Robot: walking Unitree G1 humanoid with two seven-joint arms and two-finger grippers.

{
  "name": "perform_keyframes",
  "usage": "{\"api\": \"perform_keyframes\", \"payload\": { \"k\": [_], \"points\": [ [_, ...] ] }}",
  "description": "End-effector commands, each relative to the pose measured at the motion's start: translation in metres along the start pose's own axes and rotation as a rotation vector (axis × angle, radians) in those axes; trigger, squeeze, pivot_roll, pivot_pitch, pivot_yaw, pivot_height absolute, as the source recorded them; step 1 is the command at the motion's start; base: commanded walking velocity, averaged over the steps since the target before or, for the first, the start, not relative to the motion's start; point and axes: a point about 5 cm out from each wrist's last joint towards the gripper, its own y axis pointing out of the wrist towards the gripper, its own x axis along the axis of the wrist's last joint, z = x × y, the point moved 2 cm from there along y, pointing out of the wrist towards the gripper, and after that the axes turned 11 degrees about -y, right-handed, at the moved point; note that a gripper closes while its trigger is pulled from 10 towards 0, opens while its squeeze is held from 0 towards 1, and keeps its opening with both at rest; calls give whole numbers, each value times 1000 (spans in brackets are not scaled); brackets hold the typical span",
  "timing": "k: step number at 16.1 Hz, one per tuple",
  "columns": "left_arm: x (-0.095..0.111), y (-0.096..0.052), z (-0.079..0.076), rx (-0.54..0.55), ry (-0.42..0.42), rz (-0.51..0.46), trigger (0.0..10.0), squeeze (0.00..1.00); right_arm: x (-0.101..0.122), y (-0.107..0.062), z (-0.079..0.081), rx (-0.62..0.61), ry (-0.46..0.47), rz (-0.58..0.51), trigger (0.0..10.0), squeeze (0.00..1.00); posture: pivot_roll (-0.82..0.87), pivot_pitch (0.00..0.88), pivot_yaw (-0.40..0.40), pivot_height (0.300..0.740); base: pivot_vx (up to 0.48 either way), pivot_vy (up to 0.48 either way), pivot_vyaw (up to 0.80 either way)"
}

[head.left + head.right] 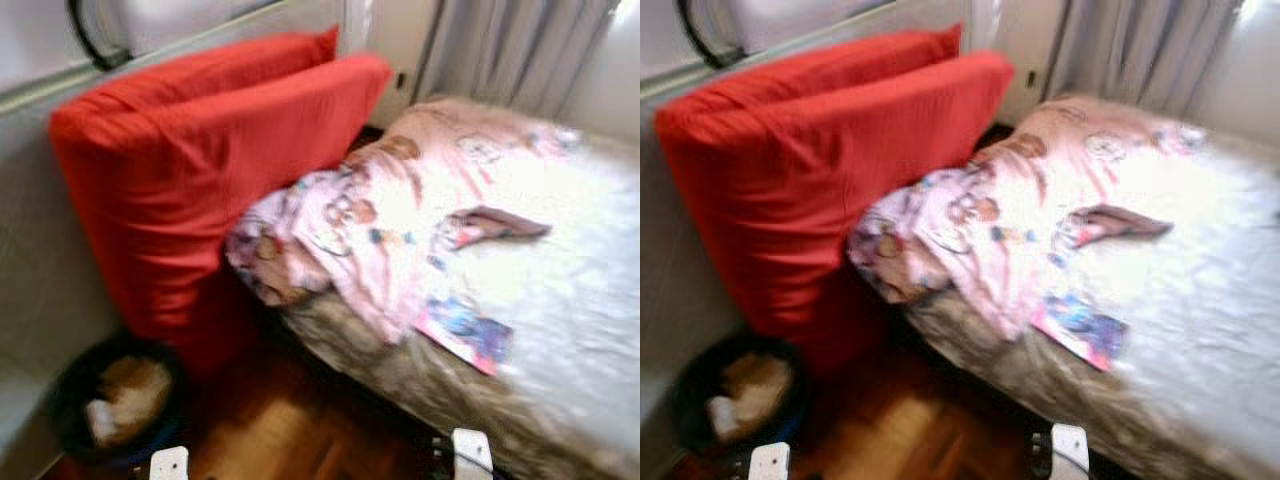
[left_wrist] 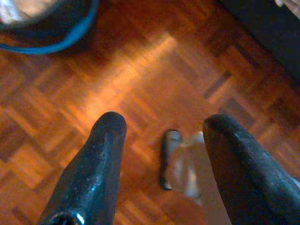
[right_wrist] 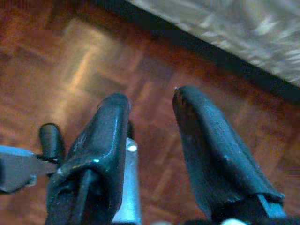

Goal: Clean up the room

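Left eye view, blurred: bed (image 1: pixel 560 330) with a white sheet on the right; a crumpled pink patterned blanket (image 1: pixel 380 220) is heaped at its near-left corner, one end of it folded over, and a colourful booklet (image 1: pixel 465 333) lies on the sheet just beside it. Two red cushions (image 1: pixel 190 170) lean upright against the wall to the left of the bed. Dark round basket (image 1: pixel 110 400) on the parquet floor (image 1: pixel 290 430) at lower left, below the cushions, holds pale crumpled material, kind unclear. Left wrist view: left gripper (image 2: pixel 164 136) hangs above the parquet, fingers spread wide, holding nothing; the basket's blue rim (image 2: pixel 51 44) lies well apart from the tips. Right wrist view: right gripper (image 3: pixel 150 105) parted, empty, over the floor near the bed's edge (image 3: pixel 225 28).
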Motion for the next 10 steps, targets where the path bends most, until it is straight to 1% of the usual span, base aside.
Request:
{"api": "perform_keyframes", "payload": {
  "k": [1, 6, 10],
  "points": [
    [-15, -6, 28, 53, 86, 152, 10000, 0, -24, -7, -34, -18, 144, 44, 10000, 0, 29, 0, 0, 740, 0, -379, 0],
    [-17, -7, 29, 49, 84, 163, 10000, 0, -25, -8, -36, -21, 137, 47, 10000, 0, 29, 0, -3, 740, 0, 0, 0],
    [-17, -8, 32, 51, 84, 165, 10000, 0, -25, -8, -36, -21, 139, 44, 10000, 0, 30, 0, -9, 740, 0, 0, 0]
  ]
}}
